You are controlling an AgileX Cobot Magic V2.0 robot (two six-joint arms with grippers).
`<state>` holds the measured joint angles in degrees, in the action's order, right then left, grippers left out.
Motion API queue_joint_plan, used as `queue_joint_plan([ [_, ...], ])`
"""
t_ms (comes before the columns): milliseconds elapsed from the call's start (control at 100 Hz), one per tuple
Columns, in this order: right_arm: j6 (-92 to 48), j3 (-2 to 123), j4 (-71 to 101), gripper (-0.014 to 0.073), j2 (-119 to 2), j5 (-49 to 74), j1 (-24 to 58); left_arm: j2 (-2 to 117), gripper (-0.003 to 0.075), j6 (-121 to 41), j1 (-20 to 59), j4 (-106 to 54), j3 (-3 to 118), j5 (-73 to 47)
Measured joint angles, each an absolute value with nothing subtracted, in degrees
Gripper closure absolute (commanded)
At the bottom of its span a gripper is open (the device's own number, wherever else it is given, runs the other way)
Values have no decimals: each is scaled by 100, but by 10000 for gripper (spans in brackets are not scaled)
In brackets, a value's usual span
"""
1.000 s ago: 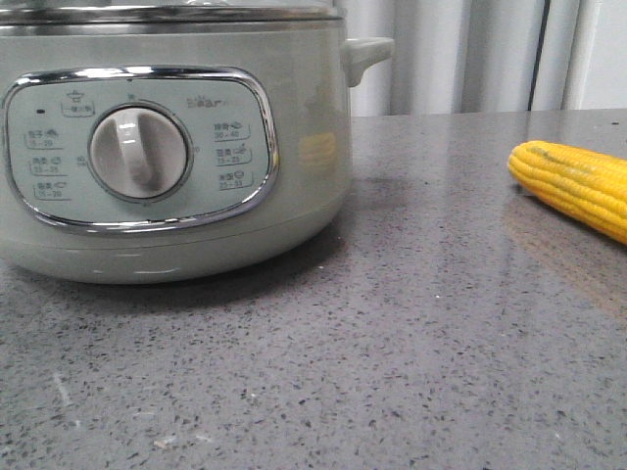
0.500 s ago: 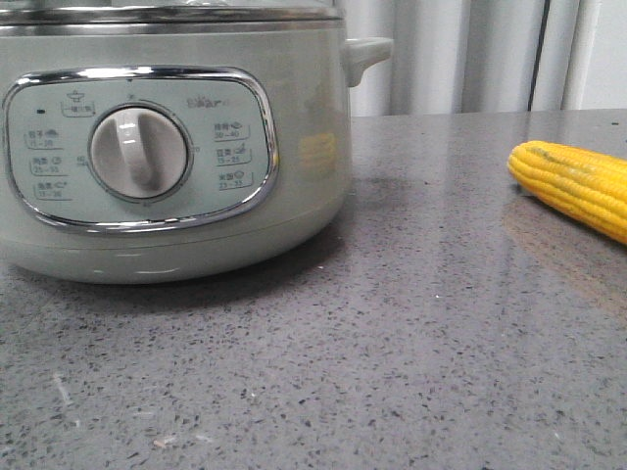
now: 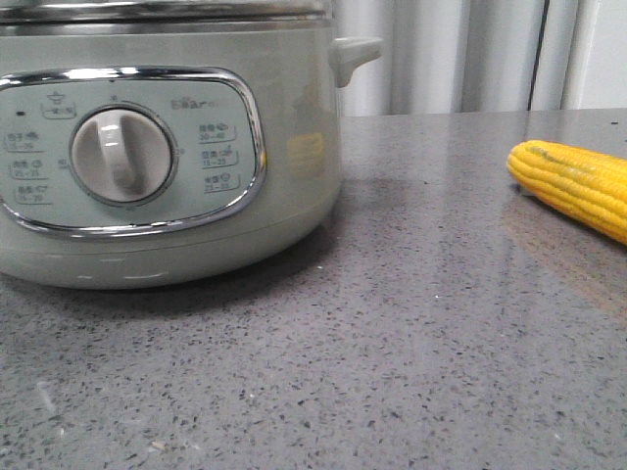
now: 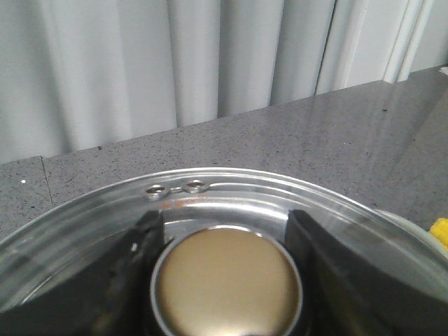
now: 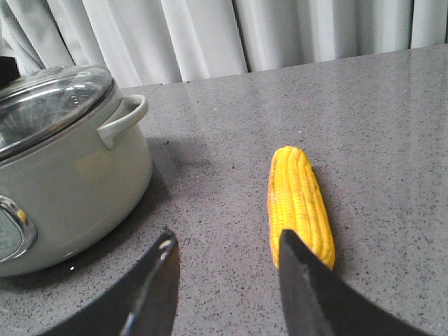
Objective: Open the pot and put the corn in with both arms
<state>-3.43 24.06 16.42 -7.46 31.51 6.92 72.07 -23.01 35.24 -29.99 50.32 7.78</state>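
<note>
Left wrist view: left pincer straddling lid knob, fingers on either side of it, seemingly closed on it for the lift; contact not certain. Glass lid seated on pot. Front view: pot on tabletop, dial facing camera. Corn lying flat on tabletop, well apart from pot on its handle side. Right pincer wide open, empty, hovering near corn's end, likely lined up for pickup.
</note>
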Motion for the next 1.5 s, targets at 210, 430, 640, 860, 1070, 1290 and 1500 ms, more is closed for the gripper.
queue_joint_plan([
  [210, -343, 2638, 1643, 312, -1079, 2990, 692, 6482, 605, -2301, 3524, -3010, 5022, 755],
  [430, -592, 3539, 1643, 312, -2349, 3023, 692, 5852, 604, -2301, 3432, -3010, 5022, 742],
  [640, -1036, 4480, 1643, 311, -3537, 3214, 692, 5161, 604, -2301, 2672, -3010, 5022, 372],
  [860, -1072, 5099, 1640, 312, -4575, 3343, 692, 4661, 604, -2301, 909, -2924, 5022, -771],
  [1070, -1082, 5295, 1630, 311, -5119, 3710, 692, 4372, 604, -2301, -773, -2800, 5013, -1465],
  [1290, -1094, 5294, 1630, 312, -5187, 3766, 692, 4585, 604, -2301, -1408, -2814, 4805, -1219],
  [1500, -1094, 5307, 1630, 312, -5187, 3896, 692, 5186, 604, -2301, -1656, -2948, 4589, -1181],
])
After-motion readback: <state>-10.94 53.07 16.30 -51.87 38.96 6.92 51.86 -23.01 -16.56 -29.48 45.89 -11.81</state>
